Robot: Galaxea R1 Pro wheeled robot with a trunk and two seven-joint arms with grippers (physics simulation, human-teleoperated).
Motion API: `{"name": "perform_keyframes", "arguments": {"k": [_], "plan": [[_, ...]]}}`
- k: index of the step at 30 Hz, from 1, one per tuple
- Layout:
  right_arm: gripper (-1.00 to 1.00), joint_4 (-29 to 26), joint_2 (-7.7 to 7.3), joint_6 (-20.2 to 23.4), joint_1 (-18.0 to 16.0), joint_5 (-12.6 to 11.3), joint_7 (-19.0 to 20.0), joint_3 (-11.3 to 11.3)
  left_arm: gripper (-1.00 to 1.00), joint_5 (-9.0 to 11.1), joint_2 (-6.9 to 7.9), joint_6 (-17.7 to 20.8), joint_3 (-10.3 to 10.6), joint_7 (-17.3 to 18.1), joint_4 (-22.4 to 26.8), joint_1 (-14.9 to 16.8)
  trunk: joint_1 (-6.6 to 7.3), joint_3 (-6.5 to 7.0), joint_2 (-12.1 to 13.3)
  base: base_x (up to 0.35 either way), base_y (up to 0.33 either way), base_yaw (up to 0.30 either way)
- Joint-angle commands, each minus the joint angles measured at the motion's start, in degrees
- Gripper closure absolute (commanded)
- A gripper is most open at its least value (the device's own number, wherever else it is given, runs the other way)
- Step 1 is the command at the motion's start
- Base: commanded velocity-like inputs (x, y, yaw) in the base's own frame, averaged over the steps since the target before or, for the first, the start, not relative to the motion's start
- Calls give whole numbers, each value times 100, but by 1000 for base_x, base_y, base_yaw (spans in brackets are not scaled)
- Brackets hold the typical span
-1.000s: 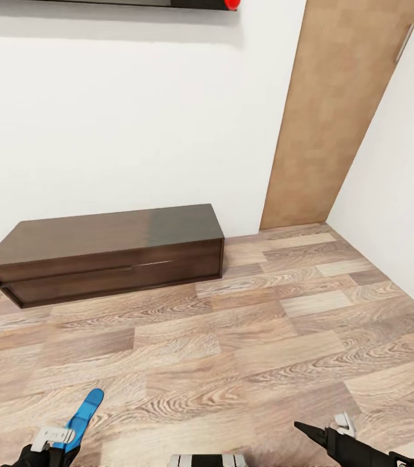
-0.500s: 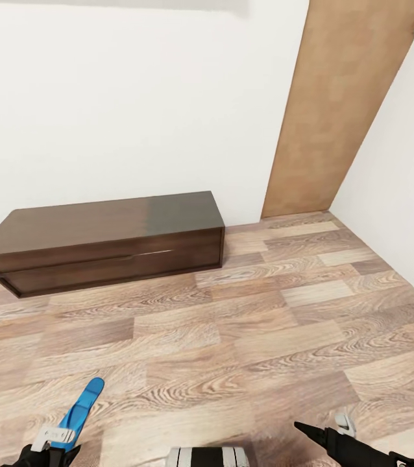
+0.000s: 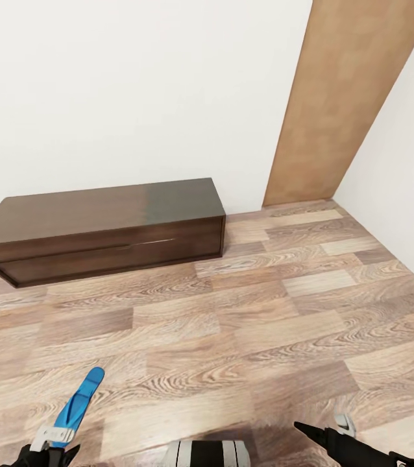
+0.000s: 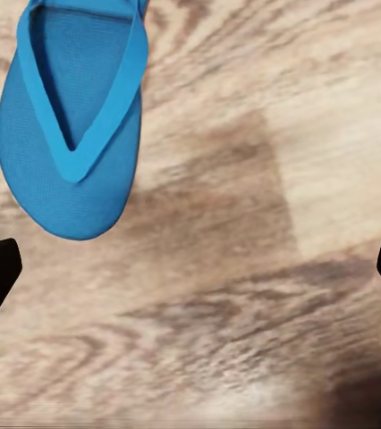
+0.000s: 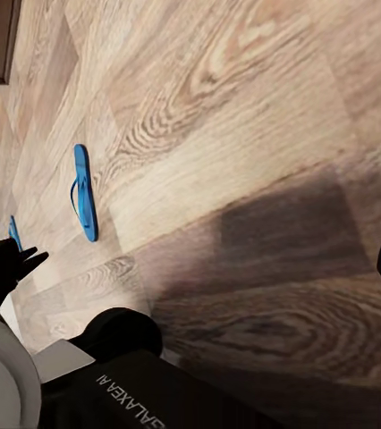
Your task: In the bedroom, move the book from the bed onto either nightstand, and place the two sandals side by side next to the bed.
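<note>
a: where's the sandal (image 3: 77, 405)?

b: on the wood floor (image 3: 246, 324) beside the left tool (image 3: 51, 441), well short of the long dark cabinet (image 3: 103, 230). no bed here.

a: is it gripped?

b: doesn't look so. from the wrist it lies flat on the planks, and the dark tips stand wide apart.

a: right tool (image 3: 327, 431)?

b: carries nothing; how wide, i can't tell.

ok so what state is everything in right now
sandal: flat on the floor, straps up, not held
left pincer: open, holding nothing
right pincer: open, holding nothing
cabinet: drawers shut
door: shut
</note>
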State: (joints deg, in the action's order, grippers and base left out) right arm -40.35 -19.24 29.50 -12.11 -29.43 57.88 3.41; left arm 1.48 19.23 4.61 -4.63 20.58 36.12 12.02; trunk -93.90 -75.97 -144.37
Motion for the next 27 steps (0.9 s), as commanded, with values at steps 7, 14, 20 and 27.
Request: {"name": "perform_keyframes", "arguments": {"k": [7,14,20,27], "plan": [[-100,0,-1,45,-2,-34,4,1,-100,32,1,-302,-50,11,45,0,1,-5,-2,0,0,0],[-100,-8,-1,51,-2,-41,18,1,-100,28,55,-90,-54,20,954,14,1,-5,-2,0,0,0],[-100,-8,-1,55,-2,-38,17,1,-100,0,82,771,-51,31,1634,430,1,-5,-2,0,0,0],[-100,-8,-1,56,-2,-37,22,1,-100,-45,82,880,-40,42,1464,727,-4,-49,-4,0,0,0]]}}
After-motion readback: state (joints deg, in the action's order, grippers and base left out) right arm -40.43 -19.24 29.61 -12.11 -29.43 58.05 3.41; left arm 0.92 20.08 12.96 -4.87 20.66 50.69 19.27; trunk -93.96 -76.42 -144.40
